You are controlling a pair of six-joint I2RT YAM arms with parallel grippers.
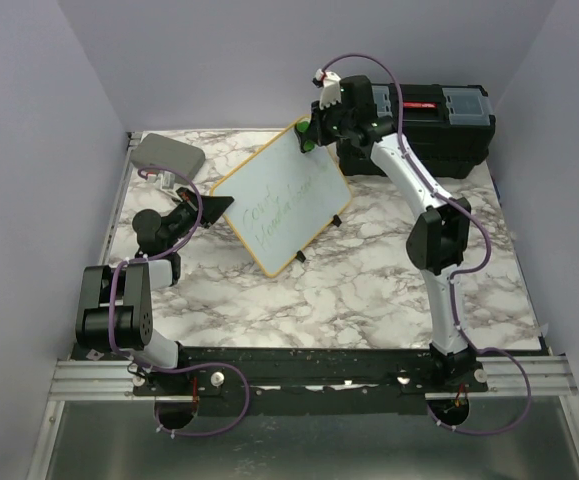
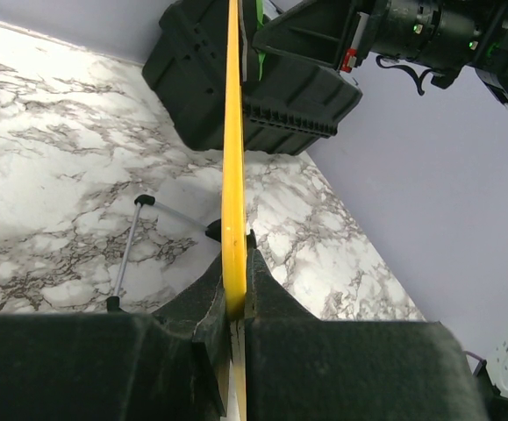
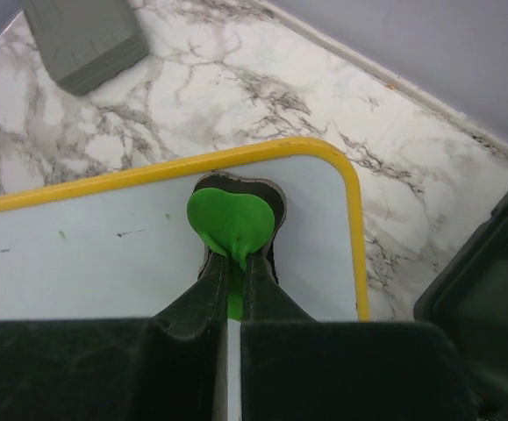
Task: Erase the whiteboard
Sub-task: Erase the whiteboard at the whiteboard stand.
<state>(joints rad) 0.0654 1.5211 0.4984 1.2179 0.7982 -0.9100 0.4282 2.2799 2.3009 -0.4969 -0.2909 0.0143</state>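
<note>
Jaws first: both pairs are clamped down on something. Our left gripper is pinched tight on the yellow edge of the whiteboard. In the left wrist view we see that board edge-on, running straight up the middle of the frame. Our right gripper is squeezed on a green heart-shaped pad with a dark backing. That pad sits against the white surface just inside one rounded corner of the board.

Zooming out to the top camera, the whiteboard sits around the middle of the frame on the marble table, turned diagonally. It has green handwriting across it, and we can't read it from here. The left arm has the board by its left-hand corner, and the right arm is at its upper corner. Two small black feet poke out along the board's lower-right edge.

Further out, a grey case lies in the upper left. A black toolbox sits in the upper right, just behind the right arm's wrist.
</note>
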